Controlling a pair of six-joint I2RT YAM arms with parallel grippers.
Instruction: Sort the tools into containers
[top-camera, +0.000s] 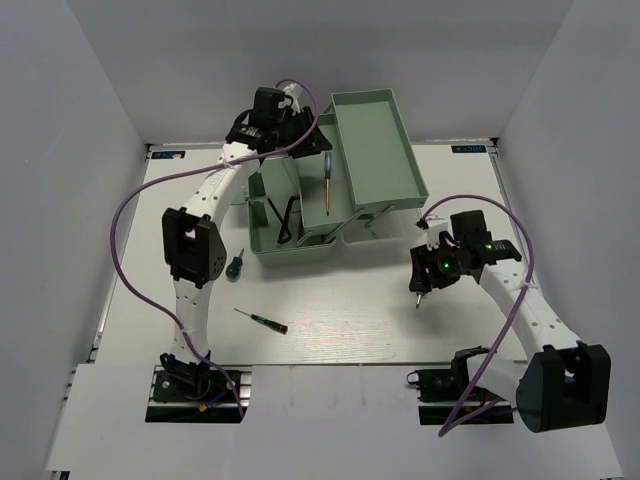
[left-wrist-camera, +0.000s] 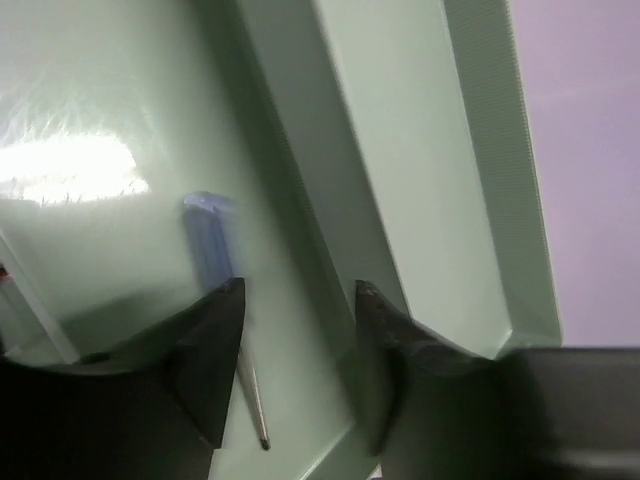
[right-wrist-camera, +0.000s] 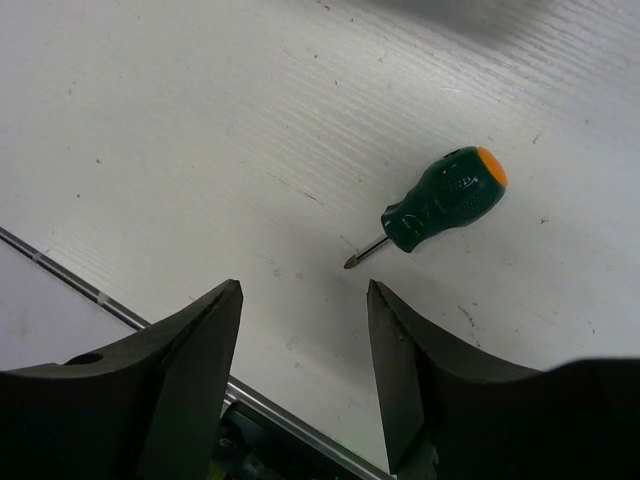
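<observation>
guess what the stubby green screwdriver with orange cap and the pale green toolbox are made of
The stubby green screwdriver: handle looks like moulded plastic, semi-gloss; thin bright shaft, probably steel. The pale green toolbox: likely plastic, with uniform colour, soft glare and a finely ribbed moulded rim.

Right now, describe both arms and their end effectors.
The left arm and right arm are white links with black joint housings; a purple cable loops along each. The left end effector and right end effector are dark and tapered.
</observation>
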